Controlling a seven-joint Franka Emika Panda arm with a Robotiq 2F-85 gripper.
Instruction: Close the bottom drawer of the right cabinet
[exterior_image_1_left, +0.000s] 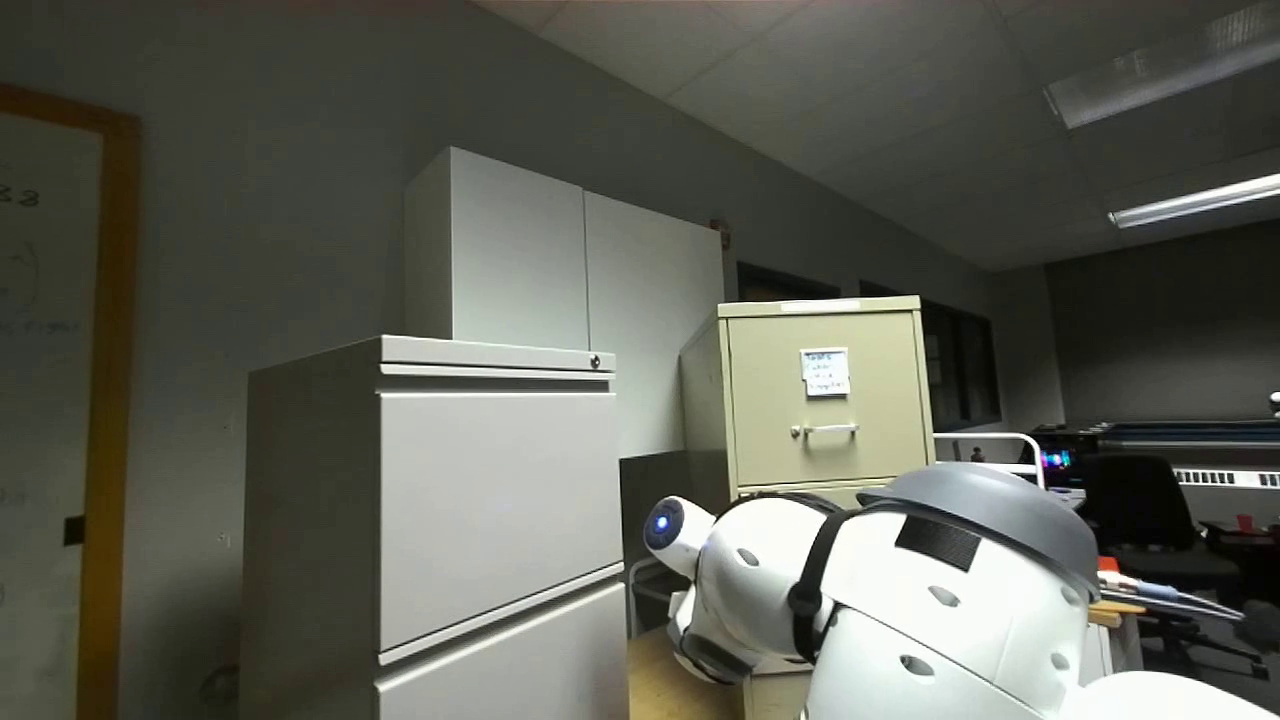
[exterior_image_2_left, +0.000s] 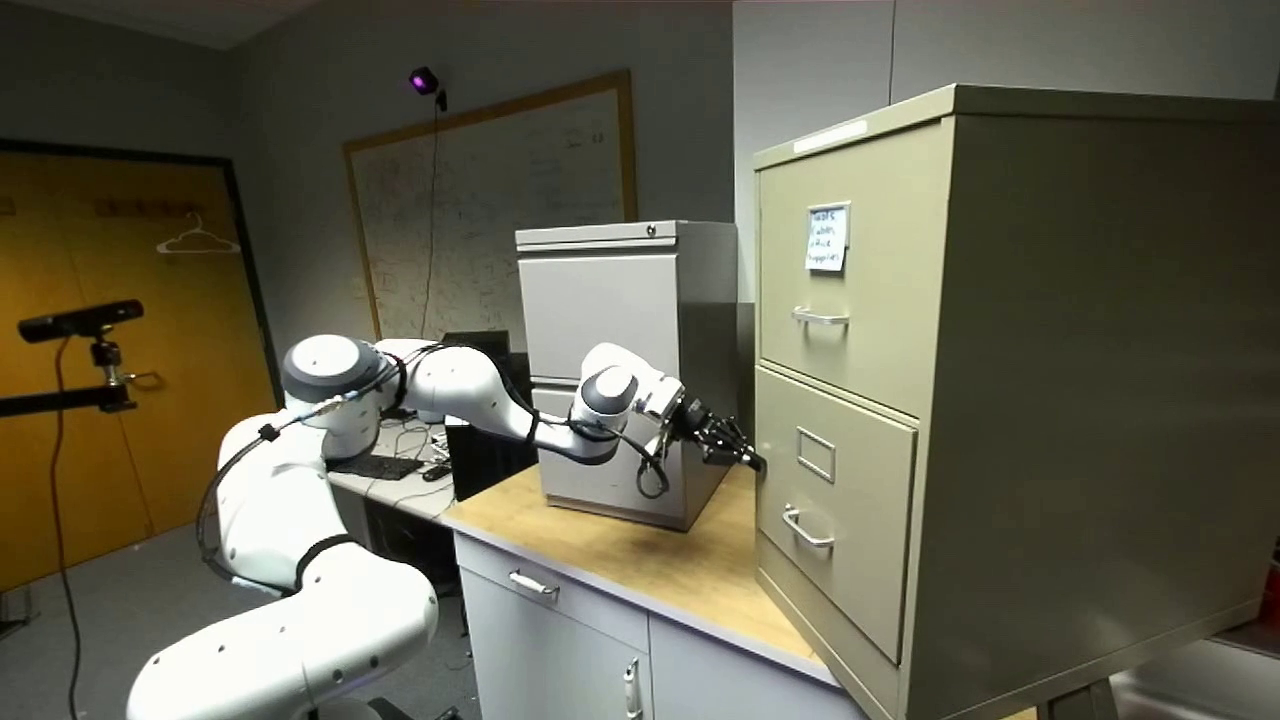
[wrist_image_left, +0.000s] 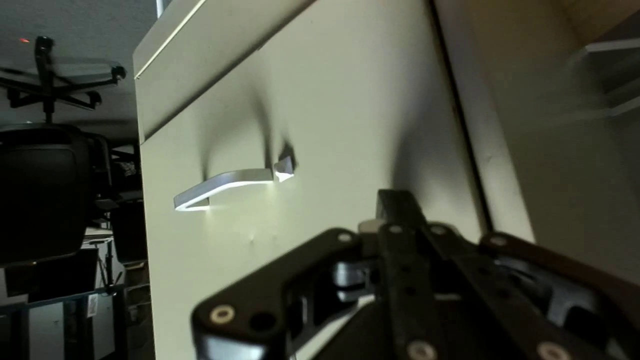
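The right cabinet, a beige-yellow metal filing cabinet (exterior_image_1_left: 830, 400), also shows in an exterior view (exterior_image_2_left: 1080, 380), with a white label card (exterior_image_2_left: 827, 238) on its top drawer. Its bottom drawer (exterior_image_2_left: 860, 530) looks nearly flush; a thin edge shows along its top and right side. It has a metal handle (exterior_image_2_left: 808, 528) and an empty label frame (exterior_image_2_left: 816, 456). The drawer front fills much of the wrist view (wrist_image_left: 325, 115), with the handle (wrist_image_left: 222, 184) left of my fingers. My gripper (exterior_image_2_left: 757, 463) is shut and empty, its tips at the drawer's left edge, touching or very close (wrist_image_left: 400, 200).
A light-grey cabinet (exterior_image_2_left: 600, 310) stands on the wooden counter (exterior_image_2_left: 620, 545) behind my wrist; it shows in both exterior views (exterior_image_1_left: 500, 500). A white cupboard (exterior_image_1_left: 520, 250) stands behind. In an exterior view my arm (exterior_image_1_left: 930, 590) hides the lower drawer. An office chair (wrist_image_left: 40, 190) is beyond.
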